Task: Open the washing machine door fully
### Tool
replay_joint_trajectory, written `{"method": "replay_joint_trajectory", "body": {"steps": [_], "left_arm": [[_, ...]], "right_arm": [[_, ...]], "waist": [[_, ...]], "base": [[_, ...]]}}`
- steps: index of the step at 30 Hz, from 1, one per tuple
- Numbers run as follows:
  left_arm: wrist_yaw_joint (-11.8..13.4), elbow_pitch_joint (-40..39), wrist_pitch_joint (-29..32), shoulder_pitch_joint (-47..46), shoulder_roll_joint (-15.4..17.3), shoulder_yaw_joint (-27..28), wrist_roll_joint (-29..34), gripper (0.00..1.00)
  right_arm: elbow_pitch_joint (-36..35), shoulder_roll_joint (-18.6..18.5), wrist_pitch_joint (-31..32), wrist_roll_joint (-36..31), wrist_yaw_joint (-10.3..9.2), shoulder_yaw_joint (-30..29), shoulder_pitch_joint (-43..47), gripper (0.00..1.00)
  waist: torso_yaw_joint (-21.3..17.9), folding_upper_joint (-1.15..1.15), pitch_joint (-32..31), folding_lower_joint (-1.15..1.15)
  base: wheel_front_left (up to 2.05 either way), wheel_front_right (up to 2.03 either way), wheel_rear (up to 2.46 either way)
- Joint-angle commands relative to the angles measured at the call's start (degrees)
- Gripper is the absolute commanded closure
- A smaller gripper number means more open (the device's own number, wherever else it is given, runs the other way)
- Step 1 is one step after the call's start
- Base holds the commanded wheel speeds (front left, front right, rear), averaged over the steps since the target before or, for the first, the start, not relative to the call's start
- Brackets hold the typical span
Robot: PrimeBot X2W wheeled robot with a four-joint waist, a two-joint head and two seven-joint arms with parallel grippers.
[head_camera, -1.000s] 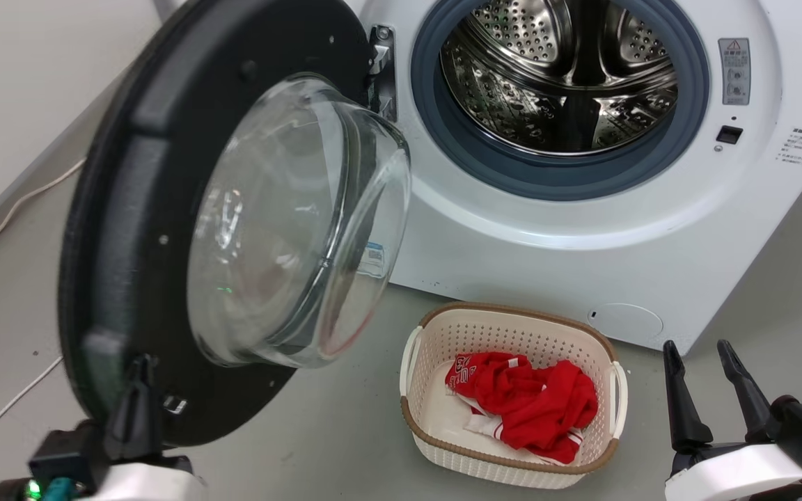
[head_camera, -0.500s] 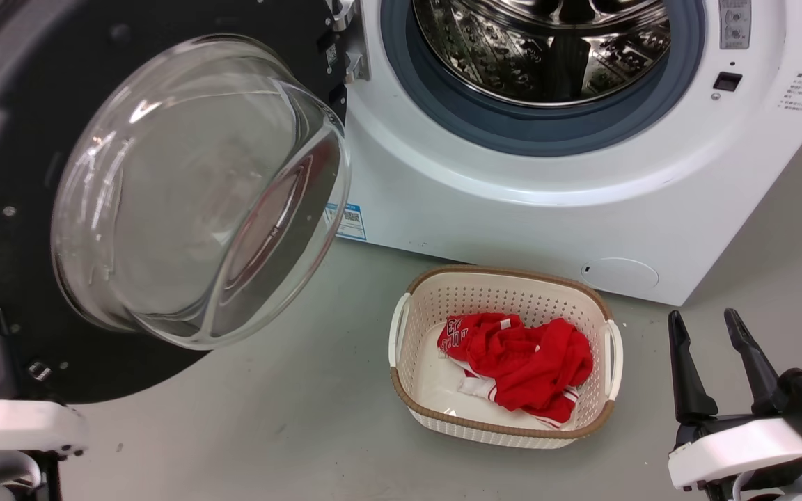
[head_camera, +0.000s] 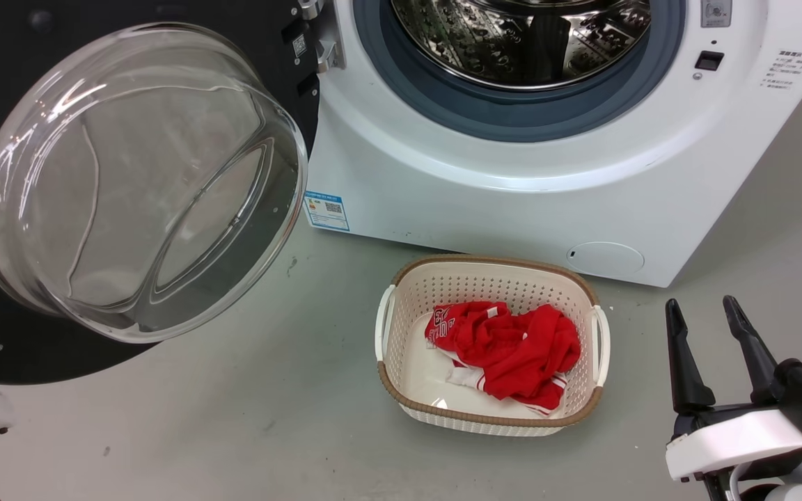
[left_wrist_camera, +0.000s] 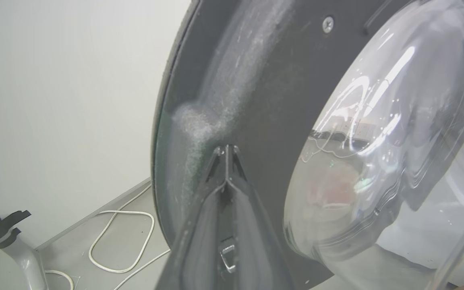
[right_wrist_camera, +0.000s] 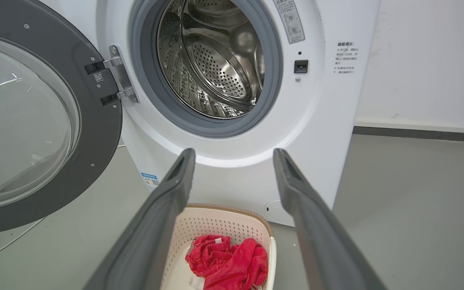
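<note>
The washing machine door stands swung far out to the left of the washing machine, its glass bowl and black inner face turned toward the robot. The hinge looks near the end of its travel, so only a last short push seems left. That push is best made on the black rim away from the hinge, not on the glass, following the door's arc and easing off as the hinge stops, since the wall is near behind it. The left hand has its fingers pressed together, tips against that rim beside the bowl. The right hand hangs low at the right, jaws spread wide and holding nothing, near the basket on the floor
</note>
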Motion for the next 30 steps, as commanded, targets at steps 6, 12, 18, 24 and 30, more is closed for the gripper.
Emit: {"method": "replay_joint_trajectory", "body": {"steps": [6, 12, 18, 24, 30], "left_arm": [[1.1, -1.8, -0.9, 3.5, -1.7, 0.5, 1.2, 1.00], [2.5, -8.2, -1.2, 10.4, -5.5, -0.6, 4.0, 1.00], [3.5, -14.2, -1.3, 16.4, -9.4, -3.5, 7.0, 0.90], [2.3, -17.4, -1.3, 17.9, -11.9, -7.1, 9.5, 0.00], [0.7, -18.3, -1.3, 15.1, -13.6, -11.5, 12.3, 0.00]], "right_arm": [[0.8, 0.1, -0.8, 0.1, -0.04, 0.2, 0.5, 0.00], [1.4, 0.1, -1.0, -0.4, -0.04, 0.4, 1.5, 0.00], [1.3, 0.1, -0.7, -1.3, -0.04, 0.7, 2.7, 0.00], [0.9, 0.1, -0.3, -1.7, -0.04, 1.0, 3.2, 0.00], [0.3, 0.1, 0.0, -2.6, -0.04, 1.2, 3.0, 0.00]], "waist": [[-0.8, 0.00, -2.1, -0.01], [-1.6, 0.00, -4.6, -0.01], [-3.0, 0.00, -7.2, -0.01], [-4.7, 0.00, -8.5, -0.01], [-7.3, 0.00, -9.1, -0.01]], "base": [[0.00, 0.00, 0.00], [0.00, 0.00, 0.00], [0.00, 0.00, 0.00], [0.00, 0.00, 0.00], [0.00, 0.00, 0.00]]}}
